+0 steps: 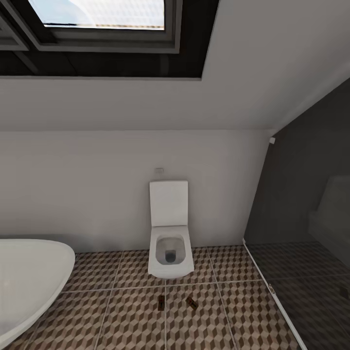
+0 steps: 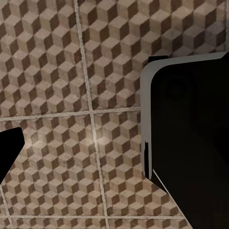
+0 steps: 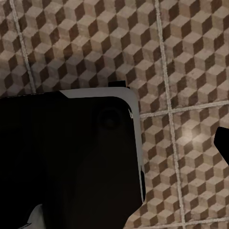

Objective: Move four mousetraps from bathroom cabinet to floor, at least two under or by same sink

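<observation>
Room: a bathroom with a white toilet [image 1: 169, 243] against a pale wall, the curved rim of a white bathtub [image 1: 34, 282] at the head view's lower left, a skylight [image 1: 102, 19] in the sloped ceiling, and a dark panel [image 1: 306, 204] at the right.
Floor: the bathroom floor [image 1: 131, 316] is tiled in a brown, beige and white cube pattern with pale grout lines.
Mousetraps: two mousetraps lie flat on the tiles just in front of the toilet, one [image 1: 161, 302] nearly on a grout line, the other [image 1: 192, 303] near it and turned at an angle; they do not touch.
Handling: judged from their look, these are light, stiff, thin boards that could slide on smooth tile; the long side edges look like the safest place to pinch, away from the wire.
Sink and cabinet: the sink and cabinet cannot be placed from these pictures, so how near the traps lie to the sink cannot be judged.
Hard to make out: the traps are tiny and blurred, so wire and red mark are not distinct; a dim pale shape behind the dark panel is unclear.
Wrist views: each shows patterned tile and a large black body with a pale edge.
Jaws: I cannot tell whether either arm's jaws are open or closed.
</observation>
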### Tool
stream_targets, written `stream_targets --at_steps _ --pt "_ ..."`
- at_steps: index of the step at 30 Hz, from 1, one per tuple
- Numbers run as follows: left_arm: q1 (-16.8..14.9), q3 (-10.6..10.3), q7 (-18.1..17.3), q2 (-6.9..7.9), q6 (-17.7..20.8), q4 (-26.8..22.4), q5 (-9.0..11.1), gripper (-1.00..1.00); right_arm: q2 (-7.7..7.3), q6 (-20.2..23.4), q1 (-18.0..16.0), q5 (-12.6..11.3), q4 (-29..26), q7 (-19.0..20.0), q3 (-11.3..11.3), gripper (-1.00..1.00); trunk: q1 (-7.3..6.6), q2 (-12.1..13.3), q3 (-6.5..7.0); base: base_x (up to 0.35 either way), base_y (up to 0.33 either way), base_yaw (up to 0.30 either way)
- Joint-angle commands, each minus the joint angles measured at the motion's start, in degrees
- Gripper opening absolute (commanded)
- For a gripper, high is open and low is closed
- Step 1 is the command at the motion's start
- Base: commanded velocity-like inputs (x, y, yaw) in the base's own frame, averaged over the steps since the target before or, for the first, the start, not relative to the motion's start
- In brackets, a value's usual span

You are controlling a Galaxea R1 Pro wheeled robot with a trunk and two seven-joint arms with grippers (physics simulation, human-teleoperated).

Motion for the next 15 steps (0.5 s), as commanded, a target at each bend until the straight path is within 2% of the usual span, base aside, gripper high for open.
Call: stream_targets --at_steps 1,15 --pt "-0.1 -0.5 0.0 -0.03 -0.4 0.2 0.4 1.00 -0.02 -0.2 -0.1 -0.6 0.1 0.3 0.4 1.00 0.04 -0.1 -0.13 0.000 0.000 0.000" --pt "-0.1 -0.5 0.0 -0.03 -0.4 0.2 0.4 1.00 -0.02 -0.2 -0.1 -0.6 0.1 0.3 0.4 1.00 0.04 -0.1 -0.13 0.000 0.000 0.000"
